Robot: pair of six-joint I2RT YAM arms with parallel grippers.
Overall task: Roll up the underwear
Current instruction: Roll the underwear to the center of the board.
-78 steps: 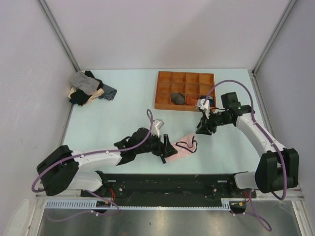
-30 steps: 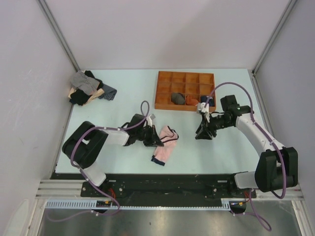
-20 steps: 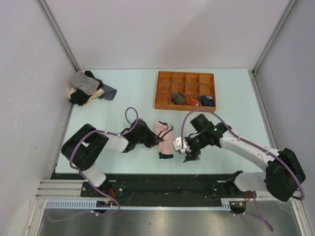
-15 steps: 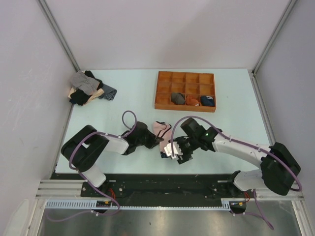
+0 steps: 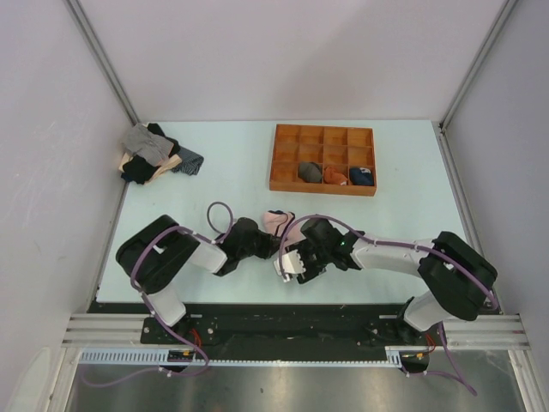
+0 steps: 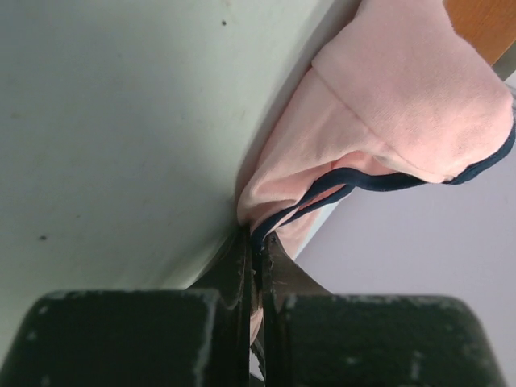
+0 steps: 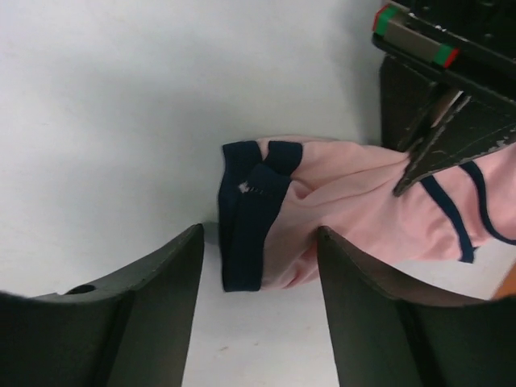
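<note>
The right claw (image 7: 260, 242), jaws apart, has swung over to straddle the navy end of the underwear (image 7: 355, 197), which the left claw (image 6: 256, 242) keeps pinched near the middle of the counter's (image 5: 214, 176) near edge, so rolling can start.

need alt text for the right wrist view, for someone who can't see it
Pink underwear with dark navy edging lies on a pale table, its navy-banded end framed between the open fingers of the right gripper. At upper right, the left gripper is shut on the far part of the fabric.
</note>
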